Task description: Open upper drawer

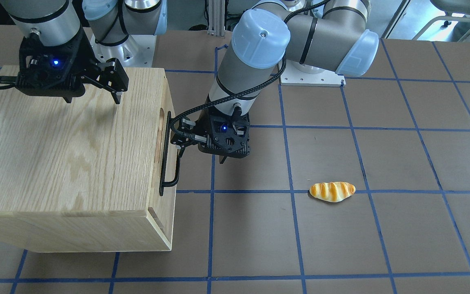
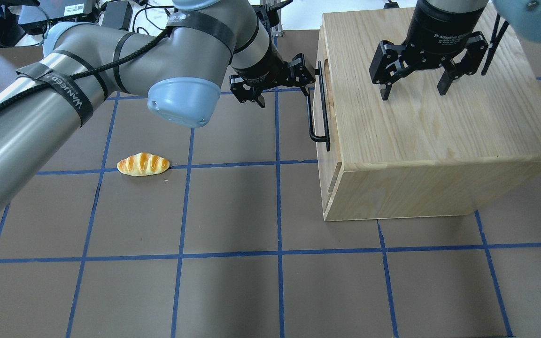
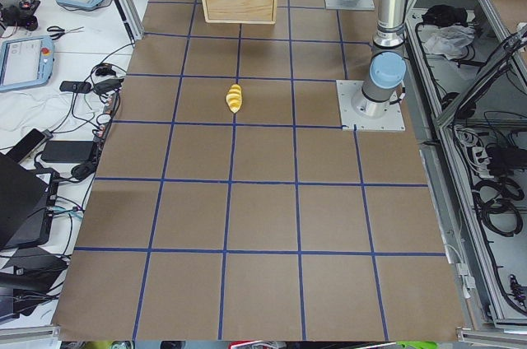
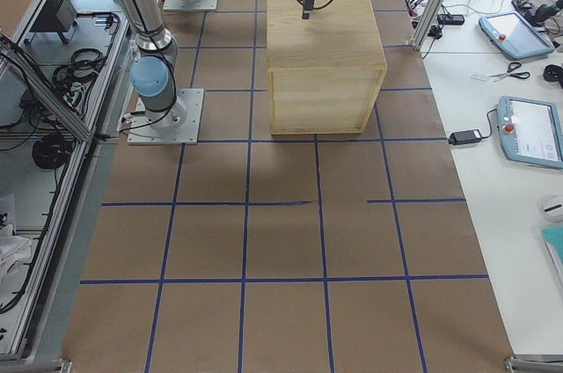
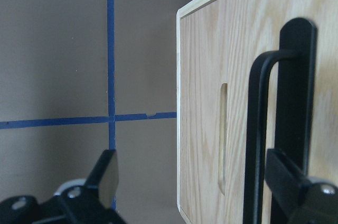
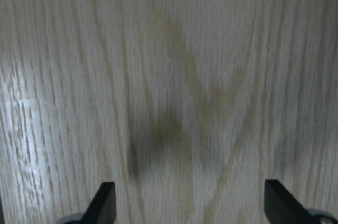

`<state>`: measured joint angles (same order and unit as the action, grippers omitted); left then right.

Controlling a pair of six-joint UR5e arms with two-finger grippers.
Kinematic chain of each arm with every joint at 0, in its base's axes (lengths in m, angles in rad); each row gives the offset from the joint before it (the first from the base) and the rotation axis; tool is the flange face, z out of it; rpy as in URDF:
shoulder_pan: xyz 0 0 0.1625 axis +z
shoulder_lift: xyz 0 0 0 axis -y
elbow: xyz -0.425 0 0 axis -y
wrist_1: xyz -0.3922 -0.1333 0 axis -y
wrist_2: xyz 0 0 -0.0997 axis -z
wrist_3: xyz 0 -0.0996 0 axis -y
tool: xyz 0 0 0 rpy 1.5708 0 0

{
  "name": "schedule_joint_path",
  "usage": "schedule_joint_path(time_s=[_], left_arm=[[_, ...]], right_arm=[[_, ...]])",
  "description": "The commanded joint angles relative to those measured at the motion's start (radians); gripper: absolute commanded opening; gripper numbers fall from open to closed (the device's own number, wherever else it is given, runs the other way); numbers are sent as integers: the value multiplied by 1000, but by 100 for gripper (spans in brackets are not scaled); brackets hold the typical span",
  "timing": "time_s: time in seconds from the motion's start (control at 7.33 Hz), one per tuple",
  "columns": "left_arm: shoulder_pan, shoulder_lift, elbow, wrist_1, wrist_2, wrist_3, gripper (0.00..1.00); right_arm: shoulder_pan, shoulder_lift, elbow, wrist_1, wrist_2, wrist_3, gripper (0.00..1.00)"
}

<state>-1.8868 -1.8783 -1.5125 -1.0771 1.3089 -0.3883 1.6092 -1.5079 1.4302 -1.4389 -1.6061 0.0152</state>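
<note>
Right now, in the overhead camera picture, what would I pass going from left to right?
Bread roll → left gripper → upper drawer's black handle → right gripper, above the wooden cabinet.

Grey arms (image 2: 26,122) with pale-blue joint caps (image 1: 260,38), black hands (image 2: 413,91), braided black cables (image 1: 241,93).

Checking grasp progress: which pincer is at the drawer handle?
The left pincer, open around the black metal bar handle of the pale-wood upper drawer; the right pincer hangs above the oak cabinet.

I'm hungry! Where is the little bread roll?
In the overhead view the bread roll lies on the left side, resting on a blue tape line, well apart from the wooden cabinet on the right.
</note>
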Motion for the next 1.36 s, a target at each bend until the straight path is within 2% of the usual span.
schedule_joint_path(time_s=[0.0,0.55,0.68,1.23], left_arm=[[0,1,0,0,0,0,100],[0,-11,2,16,-6,5,100],[0,-18,0,28,-38,15,100],[2,-51,-2,32,-34,60,100]], right_arm=[[0,0,-1,0,0,0,100],[0,0,-1,0,0,0,100],[0,0,-1,0,0,0,100],[0,0,-1,0,0,-1,100]])
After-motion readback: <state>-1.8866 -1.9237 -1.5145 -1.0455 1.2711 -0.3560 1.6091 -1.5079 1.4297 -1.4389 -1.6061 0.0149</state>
